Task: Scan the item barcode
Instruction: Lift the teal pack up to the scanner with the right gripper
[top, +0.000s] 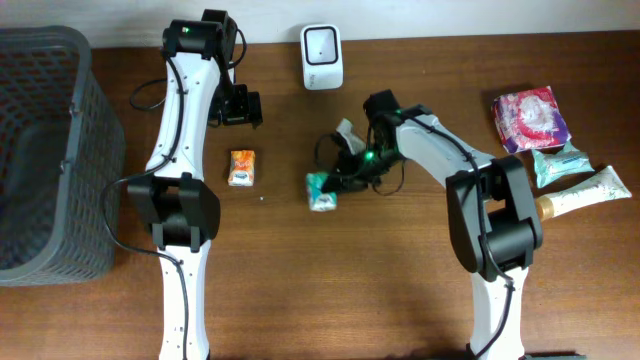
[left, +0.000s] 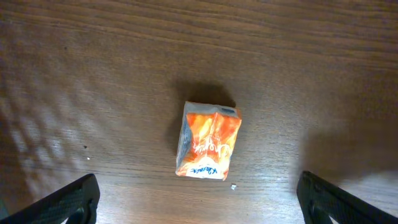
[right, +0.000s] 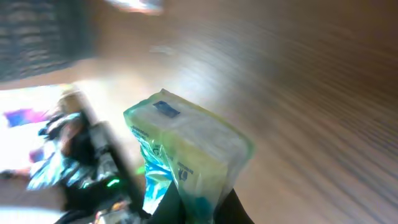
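basket (top: 95, 130): left edge | scanner (top: 322, 57): rear centre | small packet (top: 241, 167): left of tissue pack (top: 321, 192) | pouches (top: 530, 120): right edge

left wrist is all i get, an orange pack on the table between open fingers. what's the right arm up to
Observer: The right fingers are shut on a teal pack near the middle of the table.
Operator: where would it have to take that
Observer: To the scanner, a white unit standing at the far edge. It is straight beyond the pack and well apart from it.
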